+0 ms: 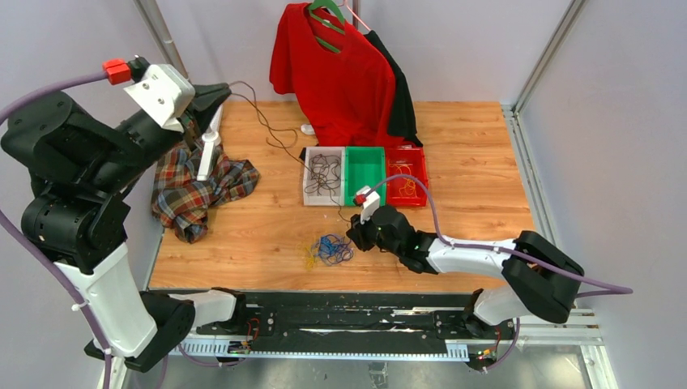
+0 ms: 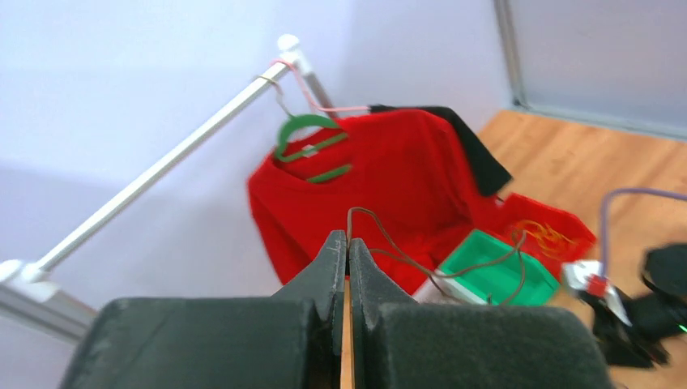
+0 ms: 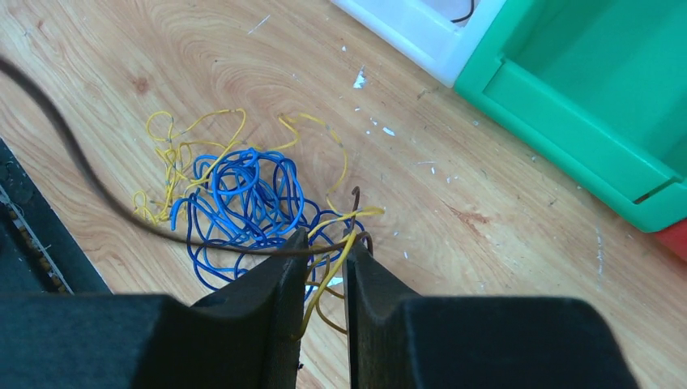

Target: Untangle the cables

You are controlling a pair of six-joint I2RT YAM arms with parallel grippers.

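1. the left arm is raised high over the far left corner of the table (image 1: 470,162). the left gripper (image 1: 225,91) (image 2: 348,239) is closed tight, with no gap between its fingers.
2. it pinches a thin dark cable (image 1: 267,126) (image 2: 364,210) partway along. the cable arcs out of the fingertips and runs through the air down toward the bins.
3. the right arm reaches low over the near middle of the table. the right gripper (image 1: 354,235) (image 3: 326,255) sits at the right edge of the tangle.
4. its fingers stand a narrow way apart. a yellow strand and the dark cable (image 3: 186,240) pass through the gap, and neither looks pinched.
5. the tangle lies on the wood in front of the bins. a blue cable (image 1: 332,247) (image 3: 243,194) is bunched in tight loops, and a yellow cable (image 1: 309,255) (image 3: 168,152) is looped around and through it.
6. behind the tangle three bins stand side by side, touching: a white bin (image 1: 307,178) (image 3: 413,32) with dark wires in it, a green bin (image 1: 364,166) (image 3: 583,73), and a red bin (image 1: 405,158) with some yellow wire in it.
7. a red shirt (image 1: 340,73) hangs behind the bins, and a plaid cloth (image 1: 194,190) lies crumpled at the left edge of the table.
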